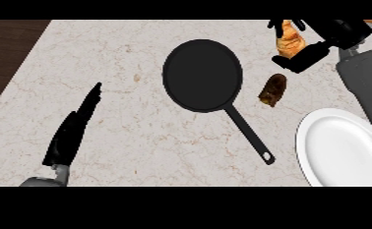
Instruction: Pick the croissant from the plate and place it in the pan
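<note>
Step in hand: carry of the croissant [289, 40] toward the pan [202, 74]; judged from the layout, the lift from the plate [330, 147] is done and the release is not yet done.
Right hand: right hand [320, 43] at the upper right of the view, above the counter [131, 56]; fingers curled round the croissant, thumb and fingers closing on it from both sides.
Croissant position: held in the air, right of the pan and well apart from the plate; golden top shows between the fingers; the lower part is hidden.
Other food: dark brown item [273, 90] on the counter between pan and plate; probably a piece of bread, though this cannot be confirmed.
Pan: black, round, bowl bare; handle [251, 134] runs toward the lower right with a hanging hole at its end.
Procedure: move the hand left until the croissant is over the bowl centre; lower before opening the fingers; keep clear of the handle and rim, since a nudge could turn the pan.
Left hand: left hand [73, 129] at the lower left, fingers straight and pressed together, resting; not needed for this step.
Plate: white, at the lower right edge, partly out of view.
Writing: none legible; no brand or label on pan, plate or counter.
</note>
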